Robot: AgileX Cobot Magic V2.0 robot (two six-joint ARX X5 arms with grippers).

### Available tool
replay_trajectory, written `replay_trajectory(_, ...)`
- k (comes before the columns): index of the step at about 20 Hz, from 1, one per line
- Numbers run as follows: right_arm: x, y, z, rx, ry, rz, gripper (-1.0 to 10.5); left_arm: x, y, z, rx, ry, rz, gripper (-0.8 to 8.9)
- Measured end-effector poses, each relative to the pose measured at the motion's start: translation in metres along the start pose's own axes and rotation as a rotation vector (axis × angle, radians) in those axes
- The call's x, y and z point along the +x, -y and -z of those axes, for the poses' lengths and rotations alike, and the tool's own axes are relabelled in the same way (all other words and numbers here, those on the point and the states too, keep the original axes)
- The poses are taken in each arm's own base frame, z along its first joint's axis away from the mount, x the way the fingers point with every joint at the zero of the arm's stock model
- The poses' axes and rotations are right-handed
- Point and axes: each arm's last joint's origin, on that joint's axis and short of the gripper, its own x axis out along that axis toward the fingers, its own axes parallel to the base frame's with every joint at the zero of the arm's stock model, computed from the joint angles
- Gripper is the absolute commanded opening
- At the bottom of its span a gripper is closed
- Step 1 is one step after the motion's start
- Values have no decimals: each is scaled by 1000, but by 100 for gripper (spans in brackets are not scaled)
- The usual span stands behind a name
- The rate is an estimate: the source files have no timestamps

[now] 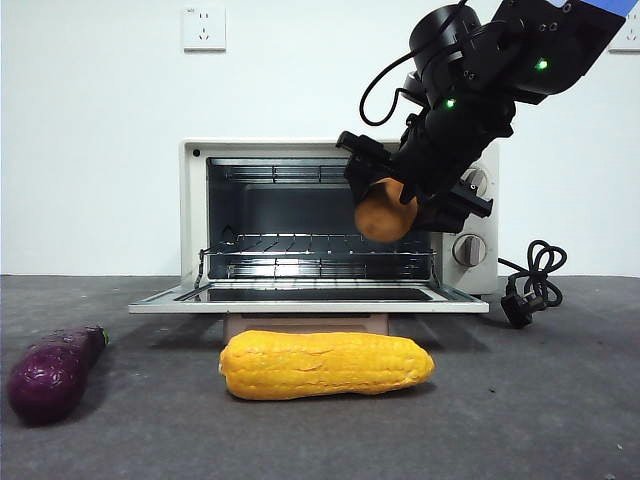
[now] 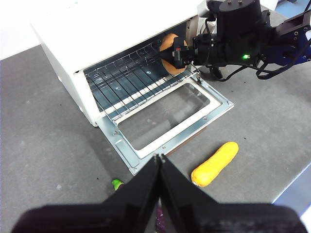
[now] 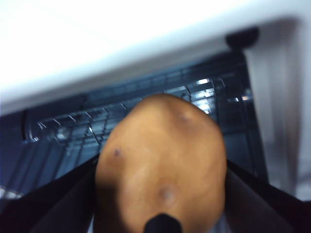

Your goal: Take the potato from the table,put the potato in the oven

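white wall with a socket is backing a dark grey worktop, where a cream-white oven is standing with its glass door dropped flat and its wire rack showing inside. right pincer, reaching down from the upper right of the front view, is opening its two black jaws and letting go of the potato at the right side of the oven's mouth, over the rack. right wrist view, blurred, is showing the potato filling the gap between the jaws, with the rack and dark interior just beyond it. left pincer is hanging well back from the oven over the worktop, its jaws pressed together on nothing. from that wrist view the potato is sitting at the far end of the oven's opening, being let go by the right pincer, with the open door lying below. yellow corn cob is lying on the worktop just in front of the door, and a purple eggplant is resting near the left edge of the front view. black cord is lying coiled to the right of the oven, beside its two silver knobs.
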Motion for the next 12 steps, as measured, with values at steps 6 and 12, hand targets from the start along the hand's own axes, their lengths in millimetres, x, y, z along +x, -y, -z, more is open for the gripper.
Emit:
replay_trajectory(6, 0, 1, 1, 2, -16, 9, 582, 0, 0, 1, -1, -12, 4, -8)
replay_trajectory(12, -2, 1, 2, 14, -49, -3, 581, 0, 0, 1, -1, -14, 4, -8)
